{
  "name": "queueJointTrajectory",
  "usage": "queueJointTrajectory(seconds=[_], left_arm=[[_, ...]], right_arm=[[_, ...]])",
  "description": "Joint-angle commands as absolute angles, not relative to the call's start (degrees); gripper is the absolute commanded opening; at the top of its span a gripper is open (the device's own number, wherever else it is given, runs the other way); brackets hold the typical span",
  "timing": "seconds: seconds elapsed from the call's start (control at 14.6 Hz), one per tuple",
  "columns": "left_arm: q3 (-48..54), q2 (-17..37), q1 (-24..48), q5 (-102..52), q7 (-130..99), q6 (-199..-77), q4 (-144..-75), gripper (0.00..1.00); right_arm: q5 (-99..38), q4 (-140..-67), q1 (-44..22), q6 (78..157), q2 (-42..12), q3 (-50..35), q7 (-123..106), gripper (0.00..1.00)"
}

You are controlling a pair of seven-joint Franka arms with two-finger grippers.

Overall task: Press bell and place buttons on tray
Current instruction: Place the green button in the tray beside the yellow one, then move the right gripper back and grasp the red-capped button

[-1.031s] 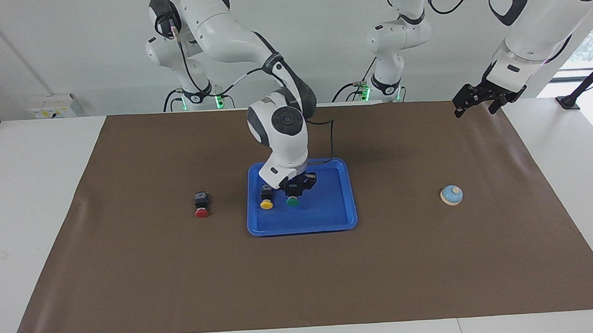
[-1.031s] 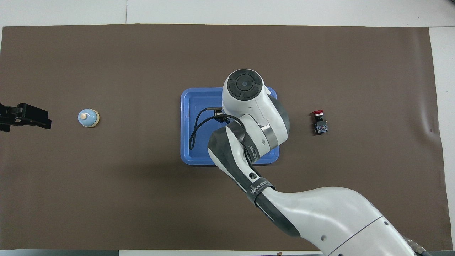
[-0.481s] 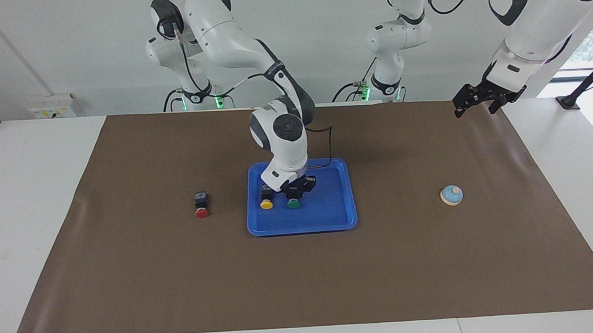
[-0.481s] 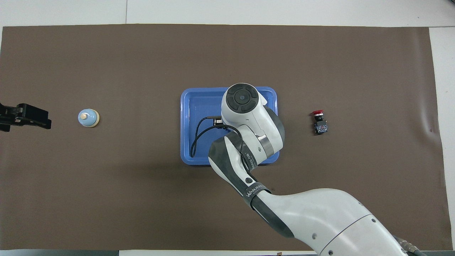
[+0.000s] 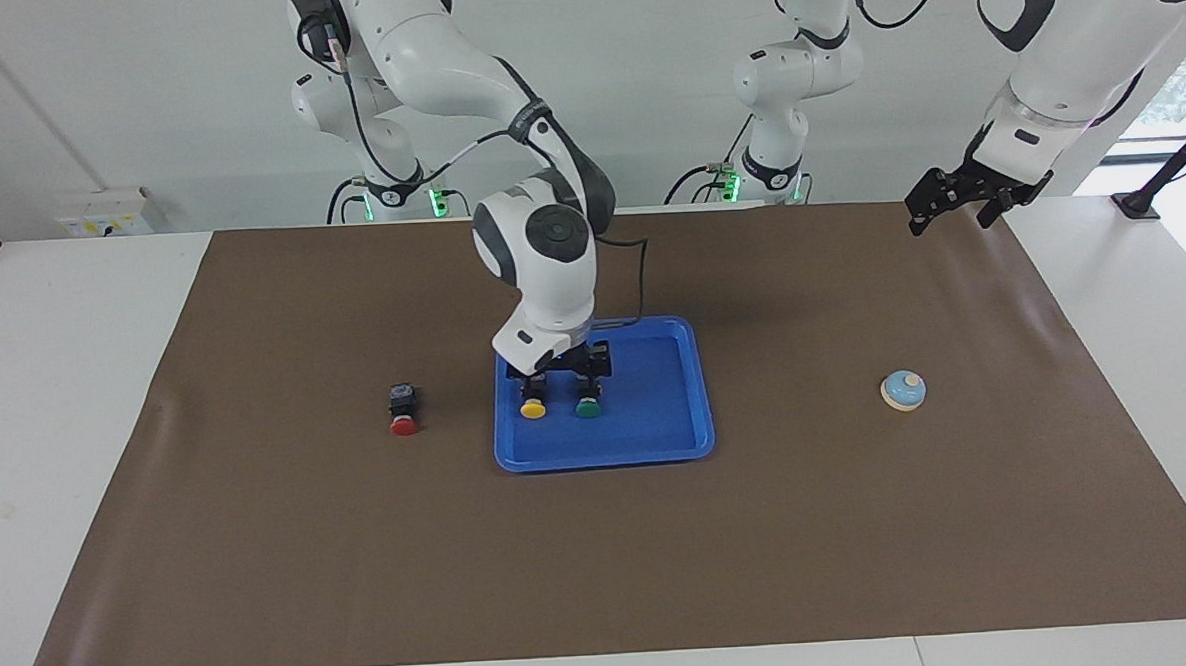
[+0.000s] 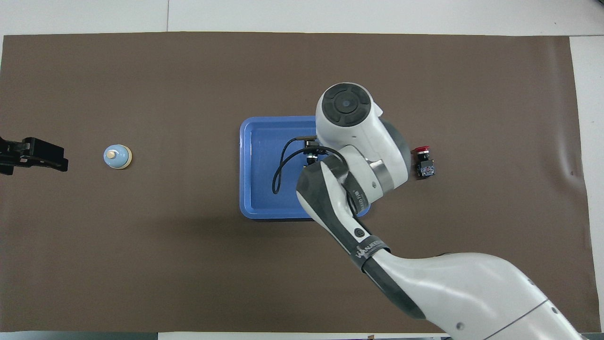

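The right hand [image 5: 564,366] hangs spread and empty just above the yellow button [image 5: 532,408] and green button [image 5: 586,406] lying on the blue tray [image 5: 658,440]. The one red button [image 5: 403,411] left on the brown tabletop [image 5: 362,543] lies beside the tray toward the right arm's end, cap pointing away from the robots, so that arm looks nearer. The left hand [image 5: 958,202] waits spread, well apart from the single bell [image 5: 903,390]; three buttons in all.

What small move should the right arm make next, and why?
Probably lift clear and swing toward the red button. The right gripper stands open over the tray, where the yellow button and green button already lie; the red one sits on the mat.
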State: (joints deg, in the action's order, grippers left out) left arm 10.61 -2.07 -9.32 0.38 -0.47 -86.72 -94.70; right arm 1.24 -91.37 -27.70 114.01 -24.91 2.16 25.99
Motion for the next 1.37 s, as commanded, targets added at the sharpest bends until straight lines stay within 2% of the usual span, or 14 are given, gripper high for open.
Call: queueJointTrajectory(seconds=[0.0, 0.27, 0.55, 0.76, 1.03, 1.31], left_arm=[[10.2, -2.4, -9.1, 0.0, -0.3, -85.3, -94.1, 1.00], [10.2, -2.4, -9.1, 0.0, -0.2, -85.4, -94.1, 1.00], [10.2, -2.4, -9.1, 0.0, -0.3, -85.3, -94.1, 1.00], [10.2, -2.4, -9.1, 0.0, -0.2, -85.4, -94.1, 1.00], [10.2, -2.4, -9.1, 0.0, -0.3, -85.4, -94.1, 1.00], [10.2, -2.5, -9.1, 0.0, -0.3, -85.4, -94.1, 1.00]], right_arm=[[1.6, -94.1, -21.3, 112.9, -21.5, 1.5, 17.0, 1.00], [1.7, -100.3, -13.7, 114.3, -19.2, 1.5, 12.8, 1.00], [1.5, -109.7, -8.8, 120.7, -16.4, 1.4, 5.1, 1.00], [1.3, -113.0, -8.5, 123.8, -15.5, 1.4, 5.6, 1.00], [0.9, -114.3, -9.1, 124.3, -15.2, 1.4, 8.0, 1.00], [0.9, -118.9, -9.0, 130.5, -14.8, 1.4, 7.9, 1.00]])
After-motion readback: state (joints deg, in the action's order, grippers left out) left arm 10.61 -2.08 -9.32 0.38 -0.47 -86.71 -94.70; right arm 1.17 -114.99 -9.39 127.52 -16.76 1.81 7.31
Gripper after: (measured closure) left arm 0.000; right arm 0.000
